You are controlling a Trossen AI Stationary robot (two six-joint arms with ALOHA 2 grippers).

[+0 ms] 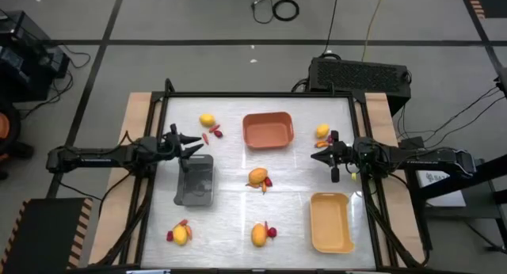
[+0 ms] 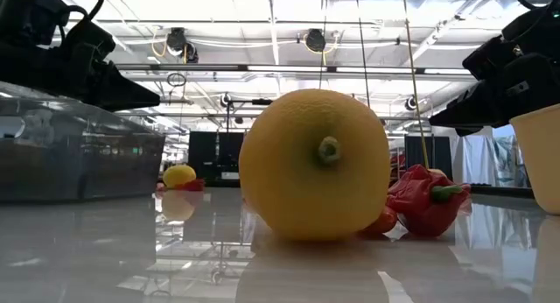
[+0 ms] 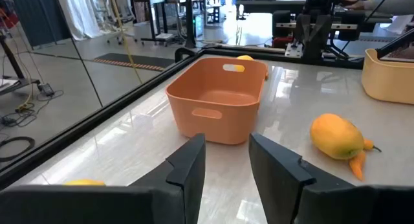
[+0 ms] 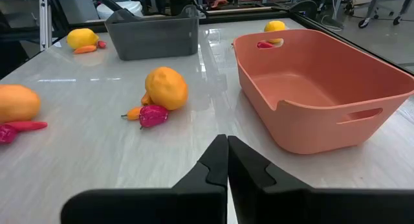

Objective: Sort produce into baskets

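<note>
Landmark: the orange basket [image 1: 268, 130] sits at the far middle of the table [image 1: 238, 226], empty.
Left gripper [image 1: 192, 144]: hovers to the left of the orange basket, over the far end of the dark grey basket [image 1: 195, 181]; its jaws stand apart with nothing between them.
Right gripper [image 1: 321, 154]: hovers to the right of the orange basket, near side; its jaws are pressed together and hold nothing.
Yellow basket [image 1: 331, 222]: near right of the orange basket, well apart from it, empty.
Dark grey basket: near left of the orange basket, empty.
Centre fruit [image 1: 257, 176]: yellow-orange, just on the near side of the orange basket, with a red pepper piece [image 1: 268, 181] touching it.
Far-left fruit [image 1: 207, 120]: left of the orange basket, small red pieces [image 1: 214, 132] just beside it.
Right fruit [image 1: 322, 131]: just right of the orange basket, beside the right gripper.
Near fruits: one [image 1: 259, 235] straight toward the near edge from the orange basket with a red berry [image 1: 272, 232] beside it; another [image 1: 181, 235] at the near left with red pieces alongside.
</note>
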